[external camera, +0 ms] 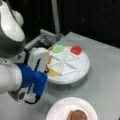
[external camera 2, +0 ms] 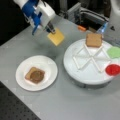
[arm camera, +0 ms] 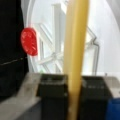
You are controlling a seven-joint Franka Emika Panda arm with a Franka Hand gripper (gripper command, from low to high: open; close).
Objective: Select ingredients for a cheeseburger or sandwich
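Observation:
My gripper point(external camera 2: 51, 30) is shut on the yellow cheese square point(external camera 2: 56, 37) and holds it in the air between the white divided tray point(external camera 2: 75, 72) and the white paper plate point(external camera 2: 46, 62). In the wrist view the cheese point(arm camera: 75, 45) shows edge-on between the two dark fingers point(arm camera: 52, 95). On the plate a brown patty point(external camera 2: 37, 76) lies on a tan bread square point(external camera 2: 29, 74). In the tray are a second bread square point(external camera 2: 94, 40), green lettuce point(external camera 2: 114, 52) and a red disc point(external camera 2: 113, 69). In a front view the arm hides the fingers, and the cheese point(external camera: 53, 72) peeks out over the tray's near edge.
A grey metal fixture point(external camera 2: 87, 15) with an orange part point(external camera 2: 81, 28) stands behind the tray. The arm's white and blue body point(external camera: 30, 75) fills a front view's left. The table's dark edge point(external camera 2: 15, 110) runs along a front view's bottom left.

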